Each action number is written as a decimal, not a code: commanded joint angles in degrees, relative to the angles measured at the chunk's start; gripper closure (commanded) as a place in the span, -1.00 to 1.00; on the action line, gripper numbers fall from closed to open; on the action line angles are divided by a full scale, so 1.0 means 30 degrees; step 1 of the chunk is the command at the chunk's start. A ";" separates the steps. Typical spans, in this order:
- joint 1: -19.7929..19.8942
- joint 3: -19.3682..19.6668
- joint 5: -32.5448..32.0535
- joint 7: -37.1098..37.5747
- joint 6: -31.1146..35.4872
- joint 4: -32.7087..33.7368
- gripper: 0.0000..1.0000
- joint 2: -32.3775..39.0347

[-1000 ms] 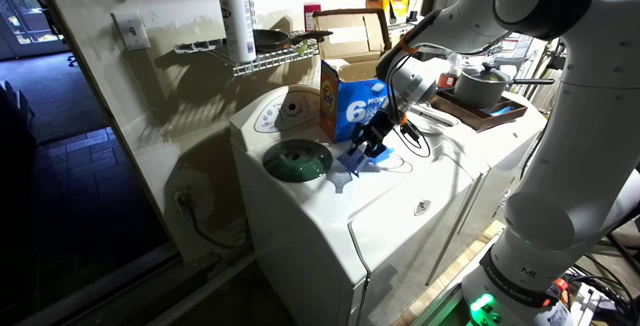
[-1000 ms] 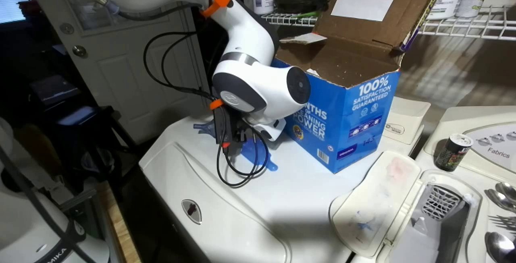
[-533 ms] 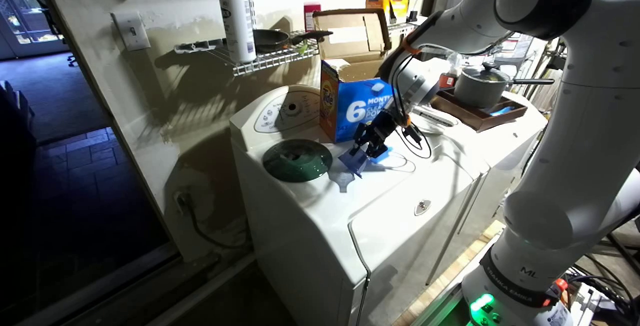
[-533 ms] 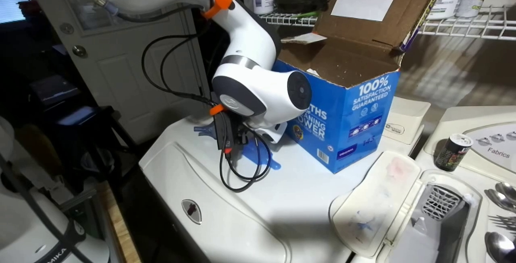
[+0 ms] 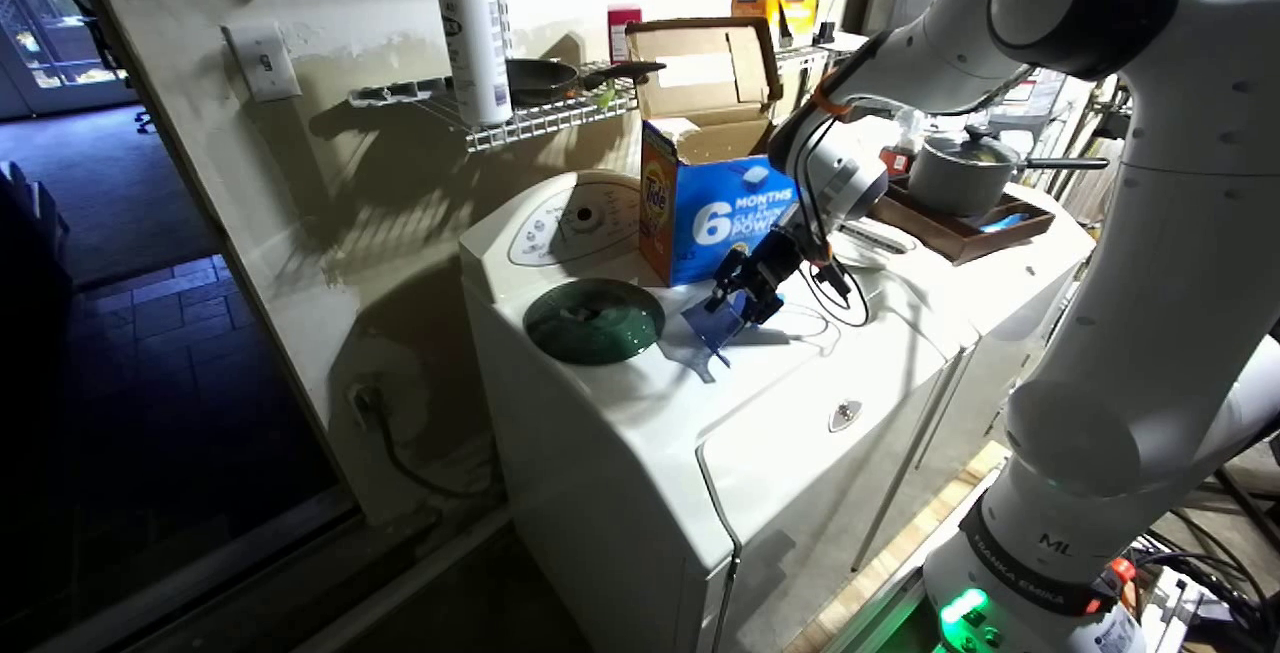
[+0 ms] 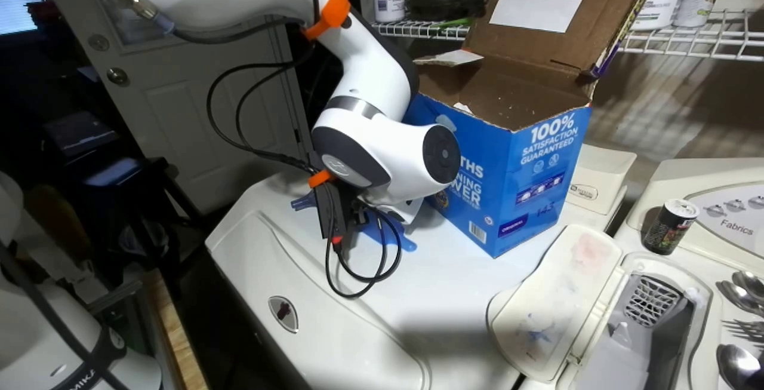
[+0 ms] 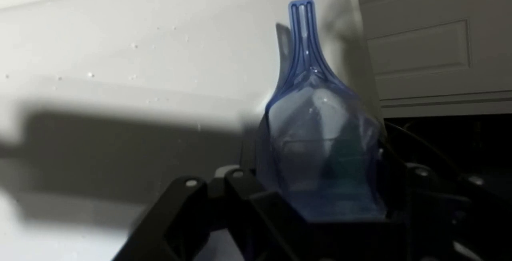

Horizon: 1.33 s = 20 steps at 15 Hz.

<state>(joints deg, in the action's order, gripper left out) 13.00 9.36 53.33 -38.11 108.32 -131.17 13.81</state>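
In an exterior view our gripper [image 5: 732, 310], the box [image 5: 712, 235] at its twelve o'clock, straddles the scoop [image 5: 705, 326], though whether pinching it we cannot tell.

Glossy translucent plastic scoop [image 7: 320, 133], smooth appliance top [image 6: 436, 288], cardboard box [image 6: 525, 163]

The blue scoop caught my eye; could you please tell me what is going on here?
The robot's gripper has the blue scoop between its jaws, at the top of a white appliance. The scoop's handle points away from the gripper; whether the jaws clamp it is unclear. Nearby are an open Tide box and a round green object.
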 commanded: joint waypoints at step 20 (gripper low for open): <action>-0.2695 -0.1546 -0.7556 0.9542 1.0084 -0.5246 -1.00 -0.7021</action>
<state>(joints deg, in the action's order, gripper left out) 5.71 5.68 36.38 -16.72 135.56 -143.35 -2.18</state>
